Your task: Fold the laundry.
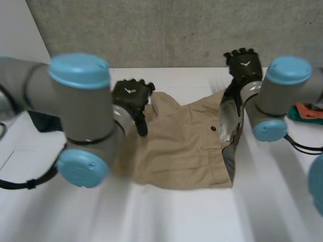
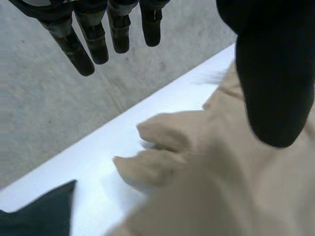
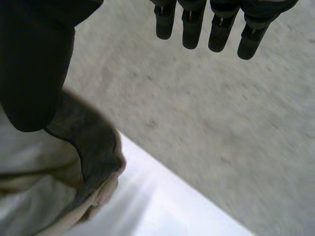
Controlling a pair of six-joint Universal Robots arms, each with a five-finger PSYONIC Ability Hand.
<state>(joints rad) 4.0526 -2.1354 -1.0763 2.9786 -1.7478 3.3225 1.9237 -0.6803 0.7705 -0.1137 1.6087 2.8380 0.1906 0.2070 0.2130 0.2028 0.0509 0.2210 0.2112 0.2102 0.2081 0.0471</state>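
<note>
While the tan shorts lie spread at the middle of the white table, their waistband edge at three o'clock stands lifted against the right arm. The left hand hovers over the shorts' ten o'clock corner, fingers straight and wide of the thumb, holding nothing. The right hand, at two o'clock, is likewise spread wide; the raised waistband sits by its thumb, perhaps draped on it. A dark cloth lies at nine o'clock, a green-and-orange cloth at three.
</note>
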